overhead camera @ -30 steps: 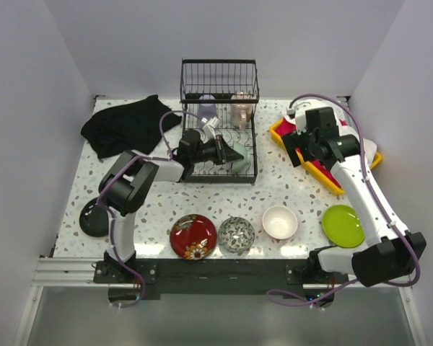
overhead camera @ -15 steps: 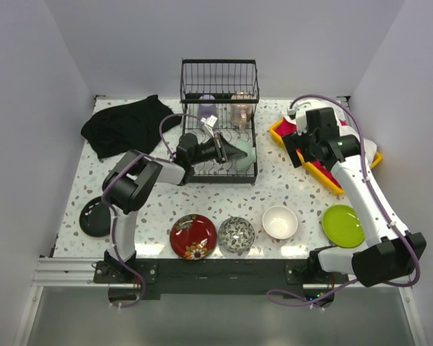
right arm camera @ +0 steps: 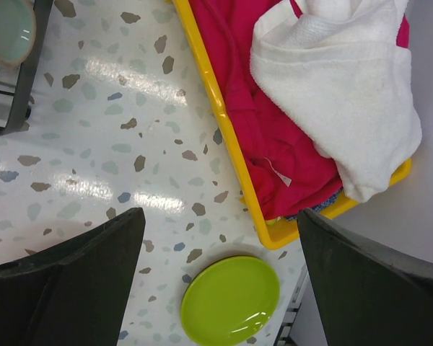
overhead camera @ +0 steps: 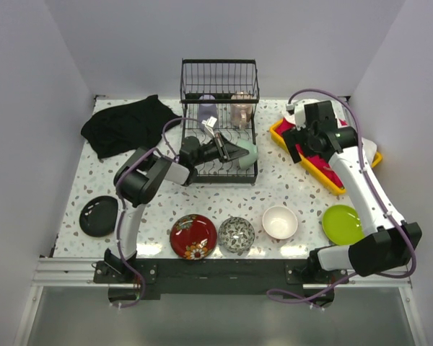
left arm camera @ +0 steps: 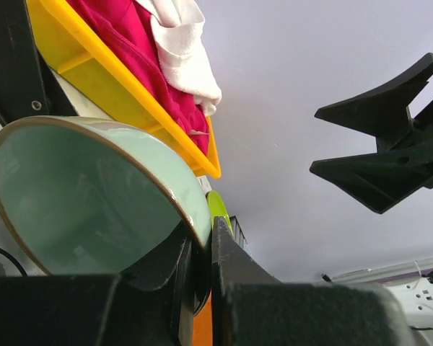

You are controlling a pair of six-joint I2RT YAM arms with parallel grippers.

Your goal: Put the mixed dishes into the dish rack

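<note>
My left gripper [overhead camera: 229, 151] is shut on the rim of a pale green bowl [overhead camera: 247, 151], which it holds tilted on its side over the lower grid of the black wire dish rack [overhead camera: 219, 76]. In the left wrist view, one finger is inside the bowl [left arm camera: 94, 194] and one outside. A lavender mug [overhead camera: 206, 112] and a pinkish mug [overhead camera: 240, 108] sit in the rack. A red floral bowl [overhead camera: 193, 236], a patterned bowl [overhead camera: 236, 234], a white bowl [overhead camera: 280, 222], a lime plate [overhead camera: 343, 225] and a black plate [overhead camera: 99, 215] lie on the table. My right gripper [overhead camera: 312, 148] hangs open and empty, with the yellow tray below it.
A yellow tray [overhead camera: 330, 182] of pink and white cloths [right arm camera: 339, 94] lies at the back right, under my right arm. A black cloth [overhead camera: 126, 124] is heaped at the back left. White walls close in the table on three sides.
My left gripper has carried the pale green bowl slightly right over the rack's lower grid, and the arm's elbow has swung right, uncovering the black plate. The right gripper has barely moved.
</note>
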